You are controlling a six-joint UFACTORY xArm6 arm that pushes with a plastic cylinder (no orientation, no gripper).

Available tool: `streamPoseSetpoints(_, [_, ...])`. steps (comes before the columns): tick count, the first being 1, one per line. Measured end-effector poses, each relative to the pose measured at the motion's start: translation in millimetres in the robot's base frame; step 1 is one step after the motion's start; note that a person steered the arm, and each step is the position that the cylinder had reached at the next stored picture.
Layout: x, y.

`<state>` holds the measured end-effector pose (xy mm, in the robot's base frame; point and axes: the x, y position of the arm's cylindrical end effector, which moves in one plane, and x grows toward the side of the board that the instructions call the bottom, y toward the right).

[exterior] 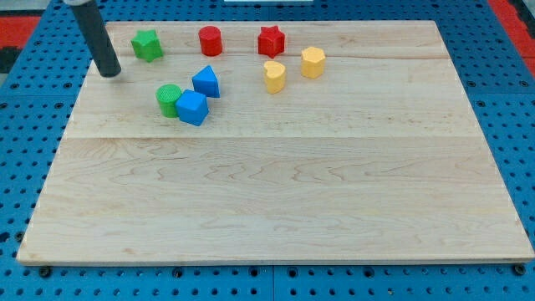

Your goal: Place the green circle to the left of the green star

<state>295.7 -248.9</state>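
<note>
The dark rod comes down from the upper left corner of the frame, and my tip rests on the wooden board near its upper left edge. There are no fingers on this arm to be apart or together, just the plain rod end. The green star sits just up and to the right of the tip, close but not touching it. The green circle lies lower down and to the right of the tip, well below the star, and it touches a blue cube on its right side. A second blue block, wedge-like in shape, sits just above that cube. Along the upper part of the frame stand a red cylinder and a red star, with a yellow heart-like block and a yellow hexagon-like block just below and to the right of them
</note>
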Motion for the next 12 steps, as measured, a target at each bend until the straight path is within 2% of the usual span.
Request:
streamPoseSetpoints(1, [-45, 29])
streamPoseSetpoints(2, [-46, 60])
streamPoseSetpoints(3, [-1, 45])
streamPoseSetpoints(4, [24, 98])
streamPoseSetpoints(7, [-28, 74])
streamPoseSetpoints(8, [9, 71])
streamPoseSetpoints(9, [102, 63])
streamPoseSetpoints(10, [115, 149])
streamPoseSetpoints(11, [110, 189])
streamPoseSetpoints(12, [99, 138])
